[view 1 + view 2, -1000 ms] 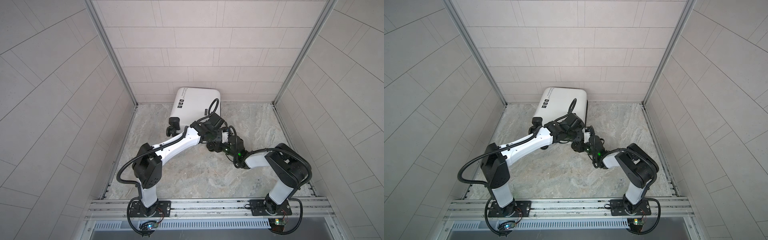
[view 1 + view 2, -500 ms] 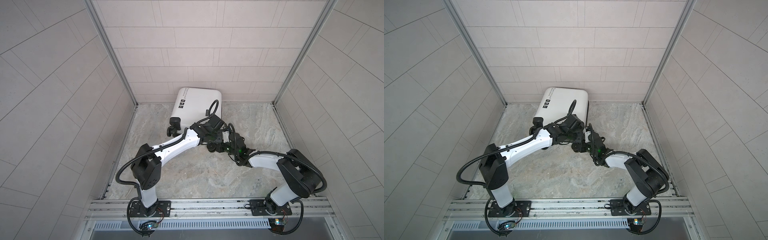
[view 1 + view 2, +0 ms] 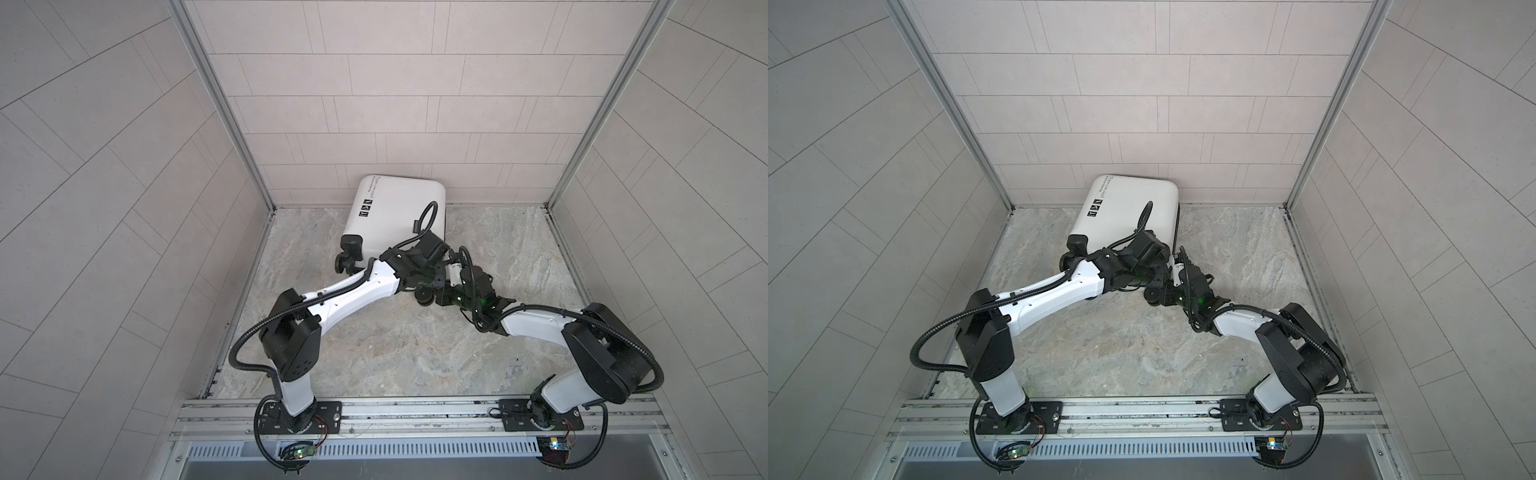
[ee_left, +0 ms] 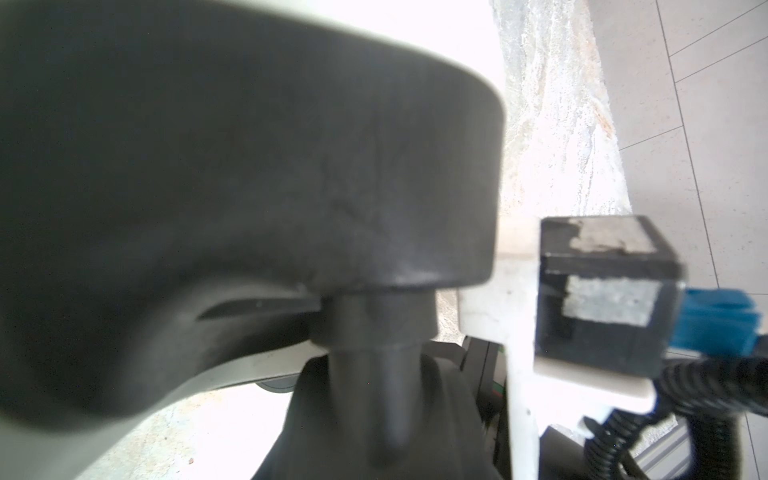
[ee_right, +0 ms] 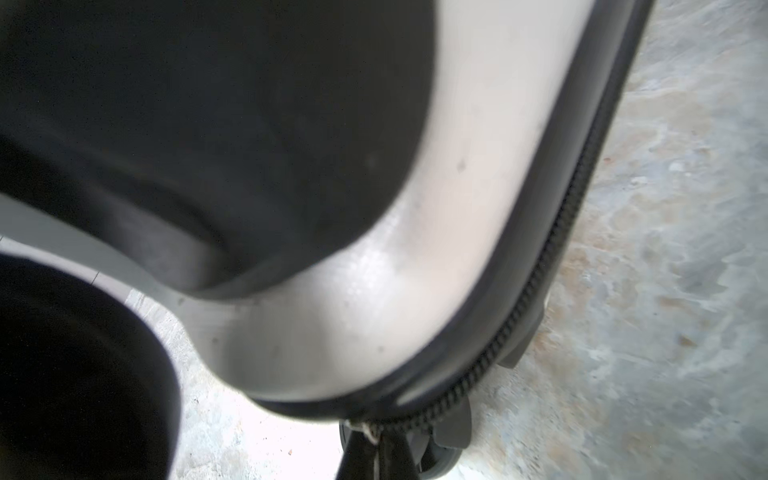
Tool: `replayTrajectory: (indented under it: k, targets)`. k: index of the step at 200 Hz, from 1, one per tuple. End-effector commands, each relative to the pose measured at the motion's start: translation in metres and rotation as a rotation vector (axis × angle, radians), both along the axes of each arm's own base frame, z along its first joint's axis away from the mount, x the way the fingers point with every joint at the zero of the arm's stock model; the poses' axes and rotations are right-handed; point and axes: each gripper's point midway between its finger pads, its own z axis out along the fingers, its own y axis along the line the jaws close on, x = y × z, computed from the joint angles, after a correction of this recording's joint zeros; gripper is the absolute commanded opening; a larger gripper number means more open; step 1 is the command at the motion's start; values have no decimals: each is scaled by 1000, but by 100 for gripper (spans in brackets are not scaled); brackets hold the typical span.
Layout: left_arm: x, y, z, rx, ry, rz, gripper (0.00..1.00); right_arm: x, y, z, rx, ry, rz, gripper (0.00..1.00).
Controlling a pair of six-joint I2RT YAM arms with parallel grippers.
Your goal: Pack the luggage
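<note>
Luggage point(image 3: 399, 216): closed, lying flat on floor point(image 3: 415, 357), far end at foot of back wall point(image 3: 415, 124), wheel end turned toward front.
Left gripper point(image 3: 428, 284): low at near corner of luggage, just beside wheel point(image 3: 424, 296). In wrist view only black wheel mount point(image 4: 291, 166), very close and blurred. Impossible to tell if open or clamped on anything.
Right gripper point(image 5: 376, 451): closed, right at end of zip point(image 5: 519, 303). Seemingly pinching zip pull point(image 5: 368, 430), but cut by picture edge, so not fully sure.
Step, as judged: running zip around near corner to shut luggage completely.
Progress, as judged: late. Teeth meshed along whole visible side in right wrist view.
Pulling: draw along line of zip, never away from shell. Follow curve of corner in small arc, with slow and even force.
Bracing: press with left gripper against corner, opposite to pull, to prevent rolling or turning on wheels.
Risks: pull slipping out of pinch, jam at curve, contact between two wrists, already very near each other.
Check first: pinch firm, teeth closed behind pull, no gap.
</note>
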Motion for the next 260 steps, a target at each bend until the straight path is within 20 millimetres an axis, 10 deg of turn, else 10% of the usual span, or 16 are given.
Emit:
replayTrajectory:
  k: [1, 260]
  targets:
    - [-3, 12, 65, -67, -145, -7, 0, 6, -66, -35, -132, 100, -218, 0]
    - [-15, 25, 64, -46, -144, -10, 0, 11, -94, -26, -257, 156, -86, 0]
